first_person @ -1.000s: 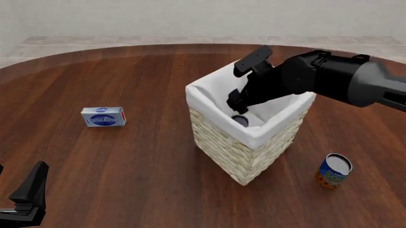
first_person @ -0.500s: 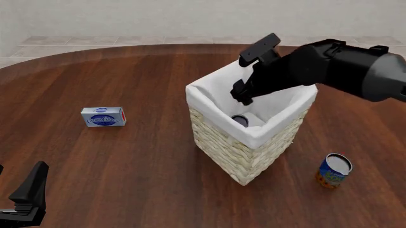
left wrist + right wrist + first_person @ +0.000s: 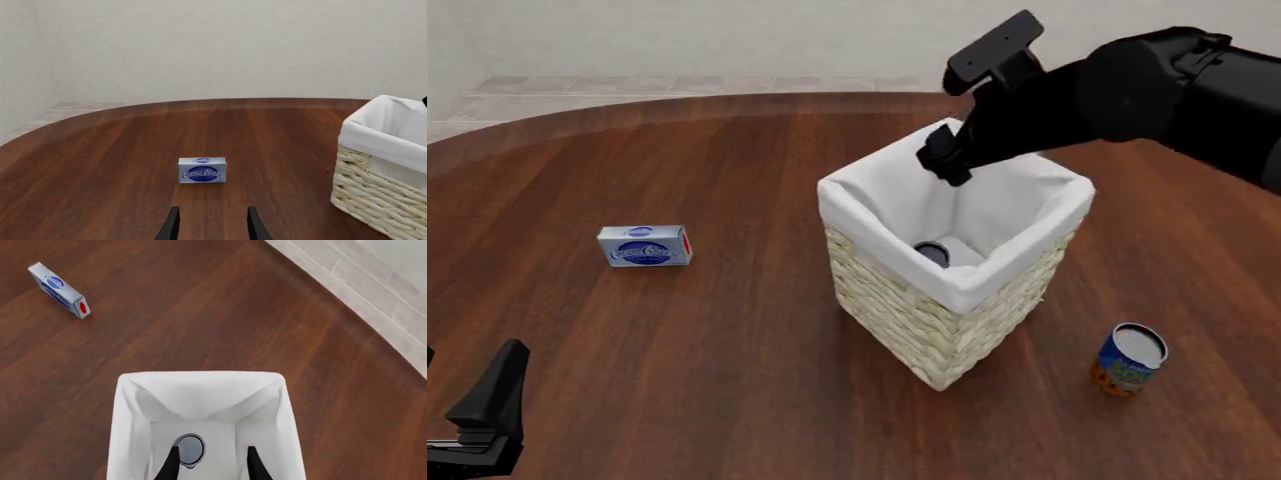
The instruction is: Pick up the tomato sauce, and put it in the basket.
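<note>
The basket (image 3: 934, 330) stands mid-table, pale woven straw with a white lining over its rim. A can lies on its floor; only its grey round top (image 3: 933, 253) shows, so I cannot see a red label. The right wrist view shows the same top (image 3: 189, 447) between my fingertips, far below them. My right gripper (image 3: 941, 165) hangs above the basket's far rim, open and empty. My left gripper (image 3: 209, 227) is open and empty, low at the table's near left corner (image 3: 487, 400).
A blue-labelled can (image 3: 1129, 360) stands upright on the table right of the basket. A small blue-and-white cream cheese box (image 3: 645, 246) lies at the left, also in the left wrist view (image 3: 202, 170) and the right wrist view (image 3: 60, 290).
My right gripper has risen out of the basket, up and toward the far side. The can stays on the basket floor. The left arm has not moved.
</note>
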`<state>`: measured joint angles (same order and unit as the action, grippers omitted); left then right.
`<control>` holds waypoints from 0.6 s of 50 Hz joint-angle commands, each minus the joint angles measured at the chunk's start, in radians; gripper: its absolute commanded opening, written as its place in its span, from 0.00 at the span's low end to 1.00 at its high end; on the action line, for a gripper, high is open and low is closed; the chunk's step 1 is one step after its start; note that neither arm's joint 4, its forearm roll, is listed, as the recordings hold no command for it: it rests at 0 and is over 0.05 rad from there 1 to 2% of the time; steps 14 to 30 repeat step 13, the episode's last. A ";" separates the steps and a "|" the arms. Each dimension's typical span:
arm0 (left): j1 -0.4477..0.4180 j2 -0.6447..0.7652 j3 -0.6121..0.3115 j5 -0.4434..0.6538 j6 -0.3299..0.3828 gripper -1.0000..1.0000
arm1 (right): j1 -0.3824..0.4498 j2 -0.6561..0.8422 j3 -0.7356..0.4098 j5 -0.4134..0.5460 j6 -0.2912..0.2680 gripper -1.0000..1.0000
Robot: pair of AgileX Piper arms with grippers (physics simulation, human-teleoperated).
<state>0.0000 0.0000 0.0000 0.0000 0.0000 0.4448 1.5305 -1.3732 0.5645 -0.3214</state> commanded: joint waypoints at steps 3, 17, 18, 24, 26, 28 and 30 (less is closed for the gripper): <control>0.000 0.000 0.000 0.000 0.000 1.00 | 0.010 -0.046 -0.024 0.017 -0.017 1.00; 0.000 0.000 0.000 0.000 0.000 1.00 | 0.015 -0.070 -0.027 0.019 -0.023 1.00; 0.000 0.000 0.000 0.000 0.000 1.00 | 0.015 -0.070 -0.027 0.019 -0.023 1.00; 0.000 0.000 0.000 0.000 0.000 1.00 | 0.015 -0.070 -0.027 0.019 -0.023 1.00; 0.000 0.000 0.000 0.000 0.000 1.00 | 0.015 -0.070 -0.027 0.019 -0.023 1.00; 0.000 0.000 0.000 0.000 0.000 1.00 | 0.015 -0.070 -0.027 0.019 -0.023 1.00; 0.000 0.000 0.000 0.000 0.000 1.00 | 0.015 -0.070 -0.027 0.019 -0.023 1.00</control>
